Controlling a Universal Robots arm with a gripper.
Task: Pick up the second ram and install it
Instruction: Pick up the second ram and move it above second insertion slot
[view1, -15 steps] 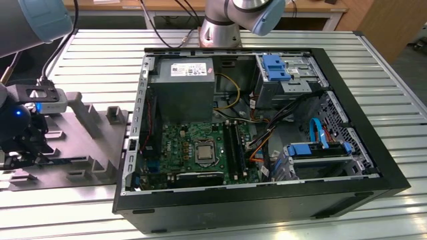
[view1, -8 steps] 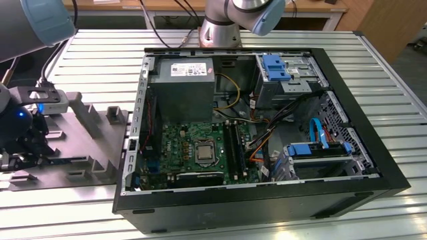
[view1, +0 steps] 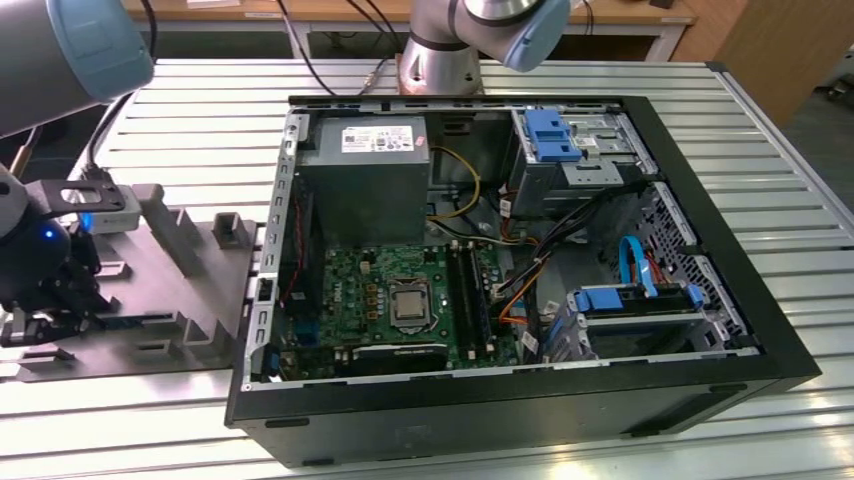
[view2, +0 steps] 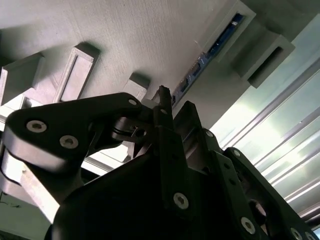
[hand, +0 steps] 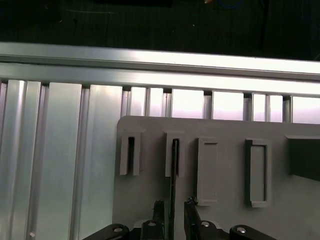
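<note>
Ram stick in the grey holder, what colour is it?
Dark blue. The second ram shows it best in the second wrist view.

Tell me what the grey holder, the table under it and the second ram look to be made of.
Grey holder: likely 3D-printed plastic, matte, with fine layer lines in the second wrist view.
Table: aluminium slats by the look, brushed and bright with glare.
Second ram: blue circuit board, probably fibreglass laminate, standing in a holder slot.
</note>
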